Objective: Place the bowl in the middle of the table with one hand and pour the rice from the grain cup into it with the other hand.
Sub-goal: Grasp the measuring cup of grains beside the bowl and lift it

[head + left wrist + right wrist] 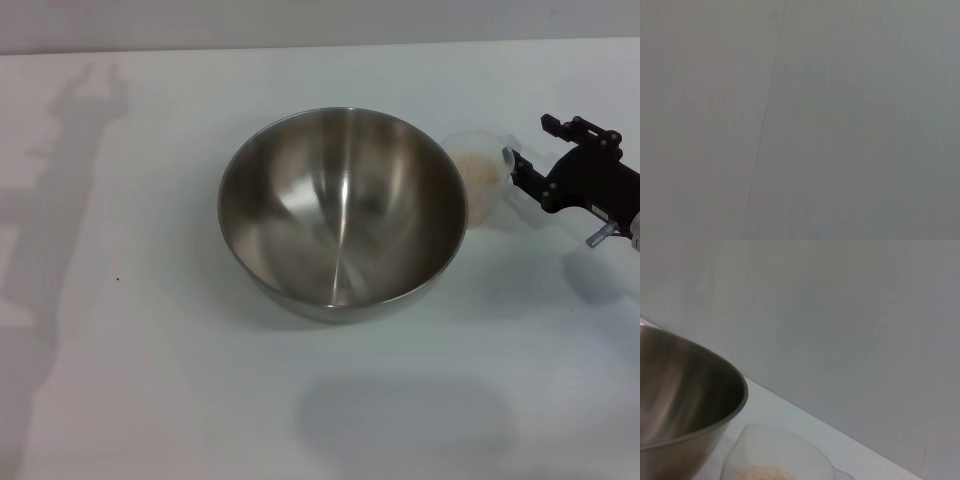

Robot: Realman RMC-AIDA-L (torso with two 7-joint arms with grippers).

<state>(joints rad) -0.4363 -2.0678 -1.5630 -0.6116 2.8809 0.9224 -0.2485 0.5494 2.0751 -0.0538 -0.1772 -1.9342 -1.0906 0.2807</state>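
Test bench, bare white table (150,400), plain wall (840,315)

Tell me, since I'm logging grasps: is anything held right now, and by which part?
The right gripper is at the grain cup's outer side, by its rim, but has not closed on it yet. The left gripper is out of view.

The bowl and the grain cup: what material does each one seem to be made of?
The bowl looks like stainless steel with a brushed, shiny finish; its inside shows streaked reflections. The grain cup seems to be clear plastic, since the rice shows through its wall.
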